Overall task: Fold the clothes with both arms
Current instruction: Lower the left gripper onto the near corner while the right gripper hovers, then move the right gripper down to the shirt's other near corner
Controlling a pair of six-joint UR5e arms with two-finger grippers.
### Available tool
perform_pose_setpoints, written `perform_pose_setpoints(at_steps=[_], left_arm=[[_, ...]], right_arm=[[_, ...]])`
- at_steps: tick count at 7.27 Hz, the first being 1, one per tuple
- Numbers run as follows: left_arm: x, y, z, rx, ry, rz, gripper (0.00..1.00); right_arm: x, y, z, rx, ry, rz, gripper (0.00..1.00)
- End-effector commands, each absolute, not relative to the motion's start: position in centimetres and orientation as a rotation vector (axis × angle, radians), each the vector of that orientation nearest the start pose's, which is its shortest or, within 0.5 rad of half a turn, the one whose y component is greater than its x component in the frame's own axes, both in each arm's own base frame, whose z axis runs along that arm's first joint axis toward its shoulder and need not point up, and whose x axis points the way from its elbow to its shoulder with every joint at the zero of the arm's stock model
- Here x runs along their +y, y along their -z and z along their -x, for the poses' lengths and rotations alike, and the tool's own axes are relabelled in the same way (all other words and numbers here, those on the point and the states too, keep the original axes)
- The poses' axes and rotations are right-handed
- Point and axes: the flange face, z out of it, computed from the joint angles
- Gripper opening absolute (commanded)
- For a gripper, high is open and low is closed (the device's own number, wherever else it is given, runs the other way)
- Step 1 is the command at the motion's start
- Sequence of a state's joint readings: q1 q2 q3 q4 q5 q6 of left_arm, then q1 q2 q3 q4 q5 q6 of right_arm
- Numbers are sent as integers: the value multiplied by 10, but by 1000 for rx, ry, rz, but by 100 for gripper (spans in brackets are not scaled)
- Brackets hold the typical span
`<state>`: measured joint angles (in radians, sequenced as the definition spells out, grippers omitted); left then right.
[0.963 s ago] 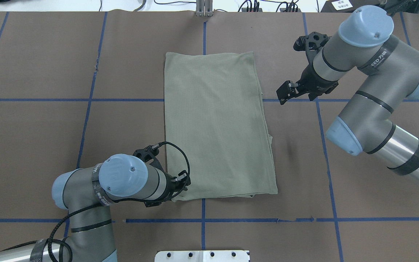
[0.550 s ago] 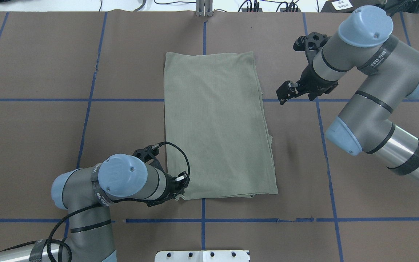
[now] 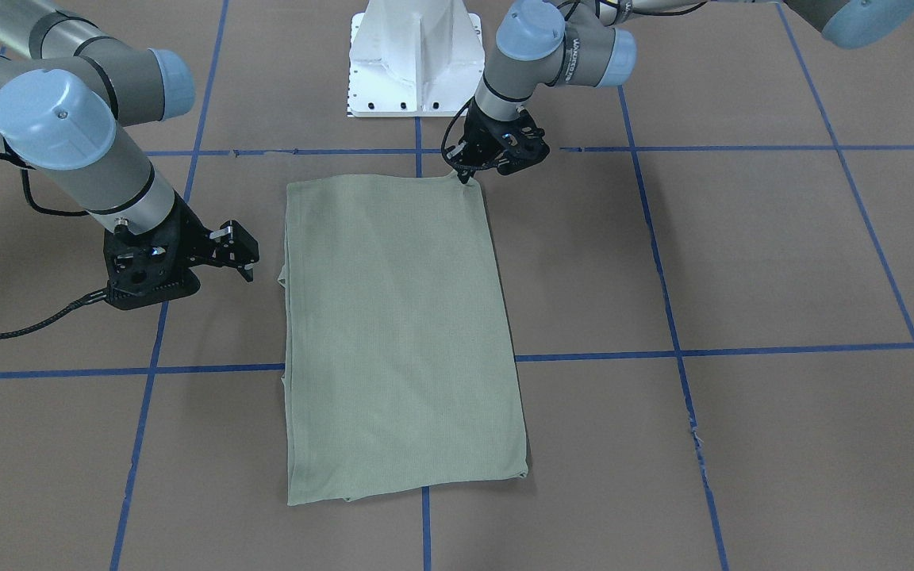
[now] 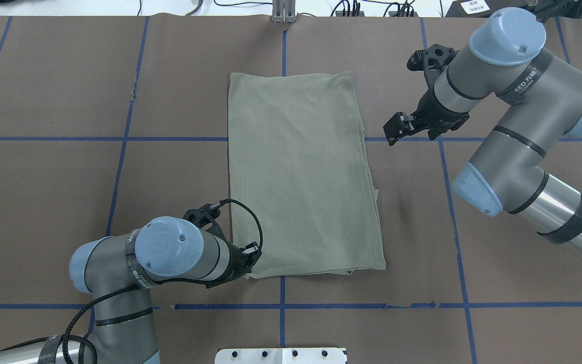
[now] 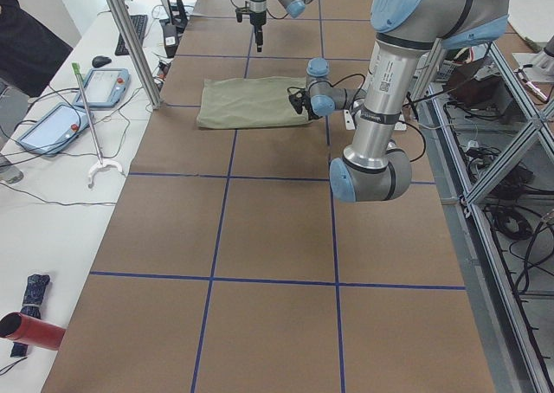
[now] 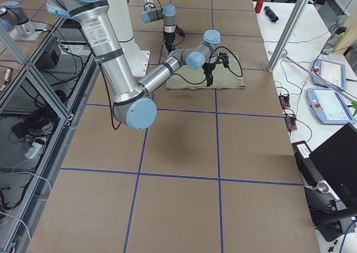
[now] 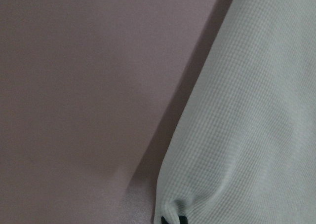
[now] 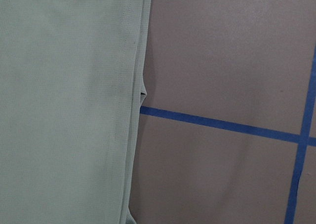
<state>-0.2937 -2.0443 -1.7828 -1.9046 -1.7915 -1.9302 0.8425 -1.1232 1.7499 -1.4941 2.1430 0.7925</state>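
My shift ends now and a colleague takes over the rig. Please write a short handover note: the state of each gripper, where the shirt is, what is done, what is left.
Left gripper: looks shut on the corner of the shirt nearest the robot on its left side. The left wrist view shows the cloth bunched there.
Right gripper: open and empty, beside the shirt's right edge and apart from it.
Shirt: lies flat mid-table as a long rectangle.
Done: the sides appear folded in; layered edges show along the right side.
Left: probably the crosswise fold. The right gripper has not yet taken a corner.
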Motion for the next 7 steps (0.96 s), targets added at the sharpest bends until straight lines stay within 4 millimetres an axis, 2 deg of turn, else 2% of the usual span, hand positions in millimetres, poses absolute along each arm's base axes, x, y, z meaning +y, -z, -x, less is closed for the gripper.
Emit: perform_pose_setpoints(at_steps=[1,2,3,5,7], left_arm=[[-290,-249,-563,1041,456,222,0],[-284,-245,-546,1066,419,207,0],[-278,-241,-529,1086,404,202,0],[-273,-240,-530,1090,395,206,0],[-267,-246,-539,1076,385,212,0]], right_arm=[[-512,-313,371,-879,92,-75,100],[-488,-306,393,-895,55,-25,100],[-470,-297,406,-908,27,5,100],[-417,-283,429,-919,-64,57,100],[-363,-279,444,-913,-190,120,100]])
